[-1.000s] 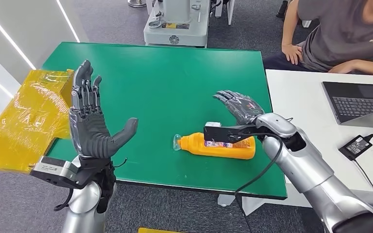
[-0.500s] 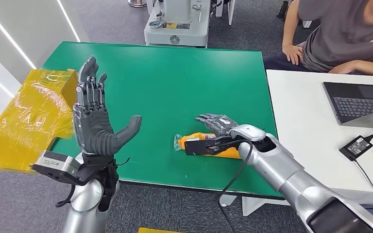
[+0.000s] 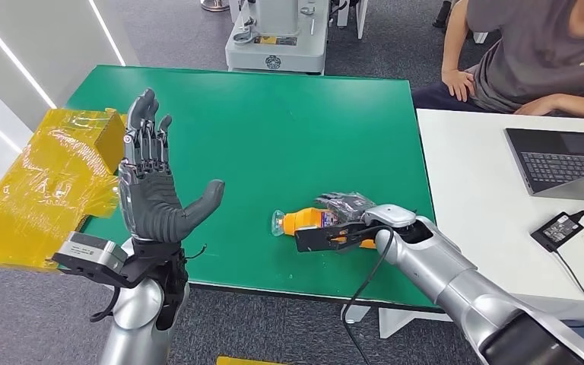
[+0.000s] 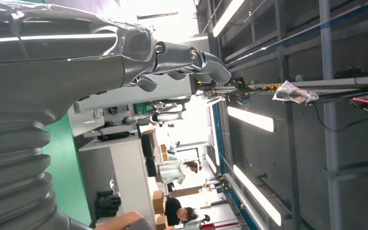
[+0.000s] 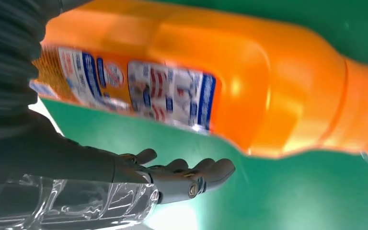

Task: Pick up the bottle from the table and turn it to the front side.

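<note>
Bottle (image 3: 304,221): orange, lying on its side on the green table (image 3: 274,137) near the front edge, clear cap end toward the robot's left, label side showing in the right wrist view (image 5: 182,81). Change from a second ago: the right hand (image 3: 344,210), then raised with spread fingers behind the bottle, has come down over the bottle's body; the bottle lies in much the same spot. Change from half a second ago: the right hand sits lower and closer over the bottle, hiding more of it. Right hand, present state: draped over the bottle's far part from above, fingers reaching past it toward the table; in the right wrist view the fingers (image 5: 191,175) lie loosely curved beside the bottle with green table between them and it, so a closed hold cannot be confirmed. Left hand (image 3: 152,190): upright over the table's near left part, palm facing inward, fingers straight and apart, thumb out to the side, holding nothing; shifted slightly higher and further in than a second ago. Yellow wrapped box (image 3: 46,182): at the table's left edge. Person (image 3: 525,53): seated at the white table (image 3: 471,182) to the right, with a laptop (image 3: 563,160) on it.
</note>
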You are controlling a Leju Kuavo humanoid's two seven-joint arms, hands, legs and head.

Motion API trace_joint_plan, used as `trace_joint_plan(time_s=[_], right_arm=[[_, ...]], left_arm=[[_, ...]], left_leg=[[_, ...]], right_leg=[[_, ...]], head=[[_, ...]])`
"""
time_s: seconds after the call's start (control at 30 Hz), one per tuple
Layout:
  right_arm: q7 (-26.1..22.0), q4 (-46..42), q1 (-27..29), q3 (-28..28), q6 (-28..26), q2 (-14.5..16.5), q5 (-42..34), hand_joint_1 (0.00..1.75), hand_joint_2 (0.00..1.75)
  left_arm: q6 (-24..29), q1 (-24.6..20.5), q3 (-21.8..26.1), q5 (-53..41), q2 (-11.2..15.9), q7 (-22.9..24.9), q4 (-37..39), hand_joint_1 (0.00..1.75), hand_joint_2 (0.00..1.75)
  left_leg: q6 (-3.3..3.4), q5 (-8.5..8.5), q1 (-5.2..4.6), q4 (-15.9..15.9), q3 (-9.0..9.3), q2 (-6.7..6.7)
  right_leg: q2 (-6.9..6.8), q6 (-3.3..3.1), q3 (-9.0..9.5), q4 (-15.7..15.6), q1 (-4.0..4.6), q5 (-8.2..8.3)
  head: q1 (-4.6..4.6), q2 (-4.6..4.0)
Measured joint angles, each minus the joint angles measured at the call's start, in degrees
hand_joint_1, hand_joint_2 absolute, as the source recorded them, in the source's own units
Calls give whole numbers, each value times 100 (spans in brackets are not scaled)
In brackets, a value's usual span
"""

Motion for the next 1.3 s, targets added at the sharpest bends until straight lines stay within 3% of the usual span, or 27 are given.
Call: trace_joint_plan(time_s=[1.3], right_arm=[[1258, 634, -234, 648, 59, 9, 337, 0, 175]], left_arm=[[117, 419, 4, 121, -27, 320, -224, 0, 175]], left_leg=[[0, 0, 0, 0, 0, 0]], right_leg=[[-2, 0, 2, 0, 0, 0]], head=[[0, 0]])
